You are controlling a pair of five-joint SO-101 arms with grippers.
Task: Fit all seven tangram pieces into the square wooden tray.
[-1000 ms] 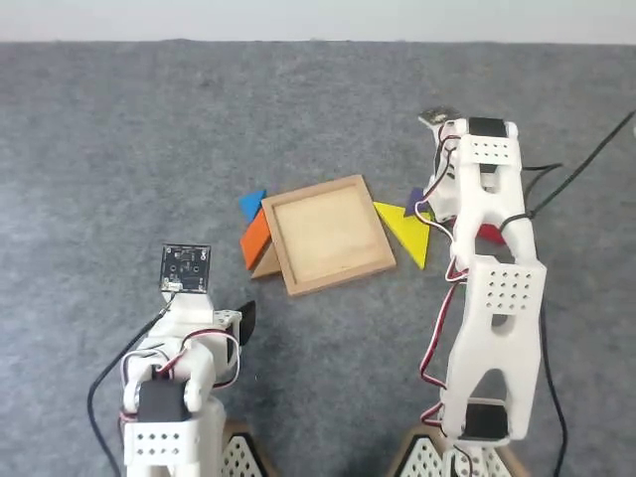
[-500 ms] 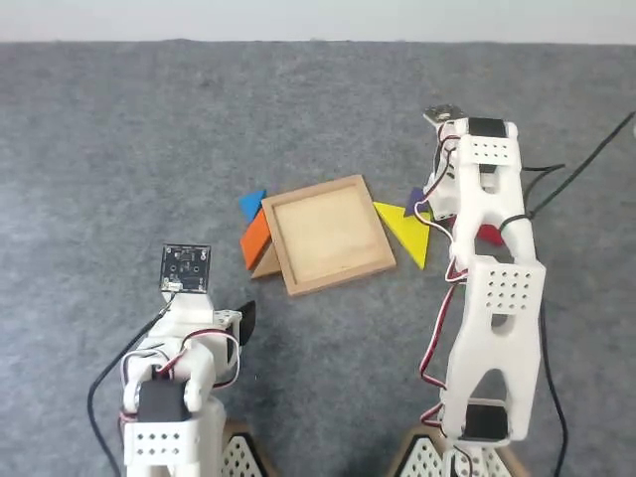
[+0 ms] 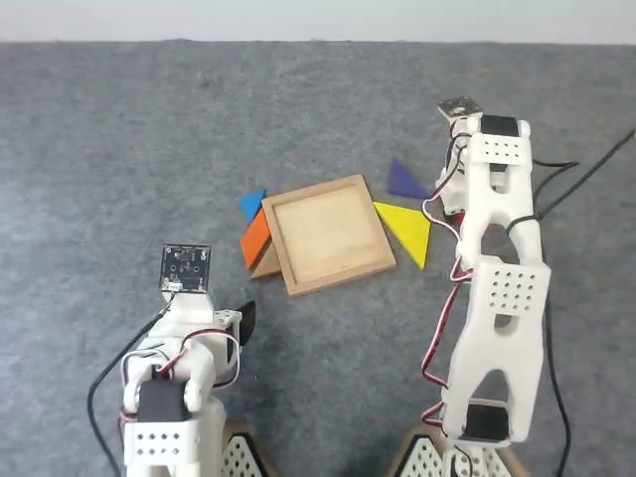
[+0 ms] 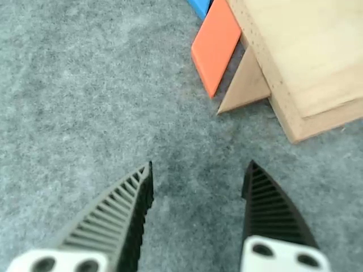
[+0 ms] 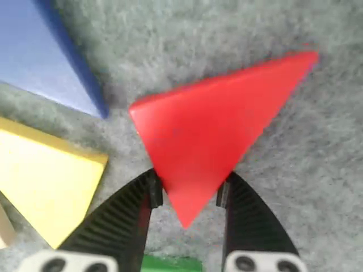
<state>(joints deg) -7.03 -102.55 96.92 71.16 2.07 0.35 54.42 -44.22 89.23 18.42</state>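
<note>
One tray (image 3: 326,235) sits empty mid-surface. Three pieces by its left edge: blue (image 3: 252,204), orange (image 3: 256,238), tan (image 3: 266,265). Two by its right: yellow (image 3: 407,231), purple (image 3: 402,180). Right jaws clench one red triangle (image 5: 210,130); left jaws released, spread apart.

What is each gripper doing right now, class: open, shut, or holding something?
Left gripper: open, holding nothing.
Right gripper: shut on one corner of the red triangle.
</note>
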